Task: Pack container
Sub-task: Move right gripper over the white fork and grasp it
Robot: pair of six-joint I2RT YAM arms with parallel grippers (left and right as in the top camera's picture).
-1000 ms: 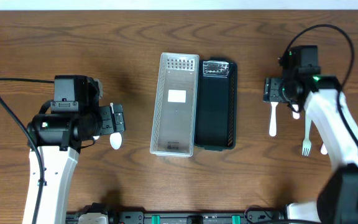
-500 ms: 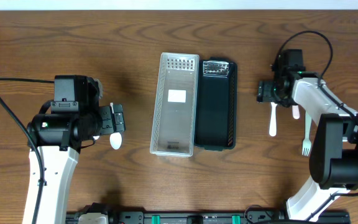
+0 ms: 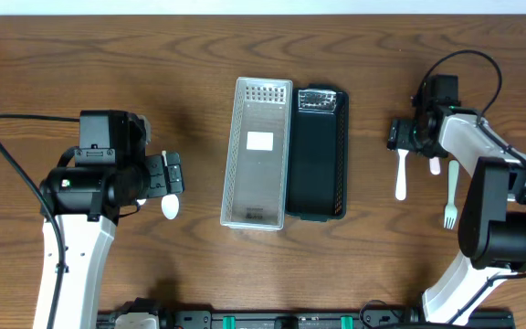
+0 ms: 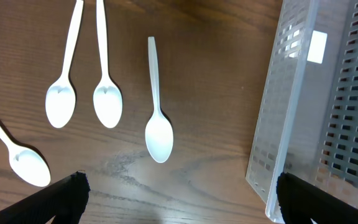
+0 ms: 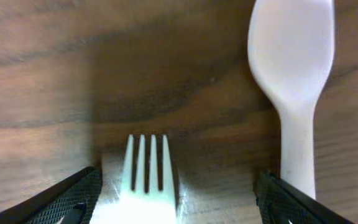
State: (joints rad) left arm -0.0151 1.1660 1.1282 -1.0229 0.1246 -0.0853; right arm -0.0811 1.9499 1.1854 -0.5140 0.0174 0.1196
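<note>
A clear perforated container (image 3: 258,153) lies mid-table beside a black container (image 3: 318,153); both look empty. My left gripper (image 3: 173,174) is open and empty over white spoons; the left wrist view shows its fingers (image 4: 179,193) wide apart, one spoon (image 4: 158,134) just ahead, and the clear container's wall (image 4: 278,124) to the right. My right gripper (image 3: 400,134) is open and low over a white fork (image 3: 401,174). In the right wrist view the fork's tines (image 5: 146,165) lie between the fingers (image 5: 176,199), with a white spoon (image 5: 294,56) beside them.
More white spoons (image 4: 107,102) (image 4: 61,102) (image 4: 30,165) lie left of the clear container. A pale green fork (image 3: 450,196) and a spoon (image 3: 435,164) lie right of my right gripper. The table is brown wood.
My right gripper shifted slightly left, then back right over the fork, and its wrist turned. The left arm and the containers have not moved.
</note>
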